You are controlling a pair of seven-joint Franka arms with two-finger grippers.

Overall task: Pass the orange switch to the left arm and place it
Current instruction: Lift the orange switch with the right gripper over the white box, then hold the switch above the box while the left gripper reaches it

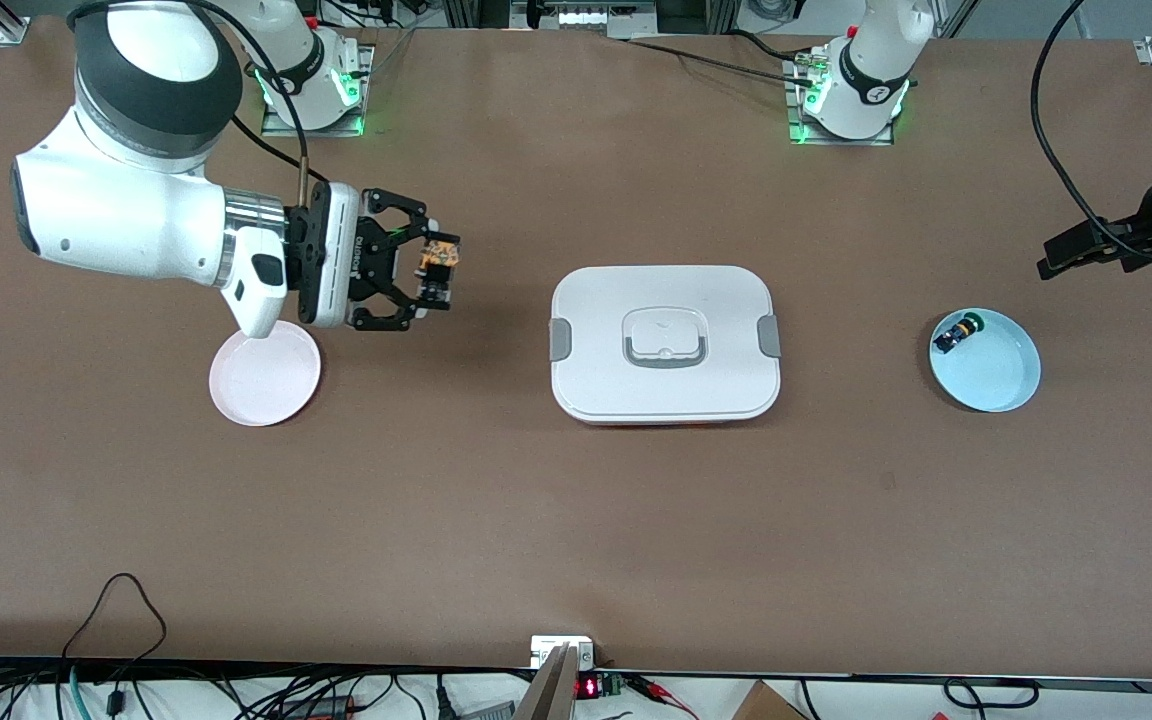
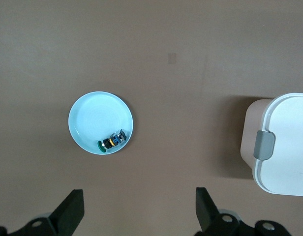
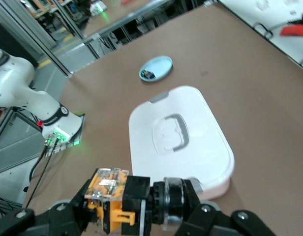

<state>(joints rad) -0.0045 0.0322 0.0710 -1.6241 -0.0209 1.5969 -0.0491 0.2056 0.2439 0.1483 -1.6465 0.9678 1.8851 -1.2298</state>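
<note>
My right gripper (image 1: 436,268) is shut on the orange switch (image 1: 437,262) and holds it sideways in the air over the bare table between the pink plate (image 1: 266,385) and the white box (image 1: 596,340). In the right wrist view the switch (image 3: 119,199) sits clamped between the black fingers (image 3: 68,216), with the box (image 3: 200,147) ahead of it. My left gripper (image 1: 1051,255) is open and empty in the air at the left arm's end of the table, close to the blue plate (image 1: 1001,375). Its fingertips (image 2: 73,201) show spread wide apart in the left wrist view.
The blue plate (image 2: 95,120) holds a small green-capped part (image 1: 958,332), which also shows in the left wrist view (image 2: 111,141). The box (image 2: 284,147) stands mid-table between the two plates. Cables hang at the table's edge nearest the front camera.
</note>
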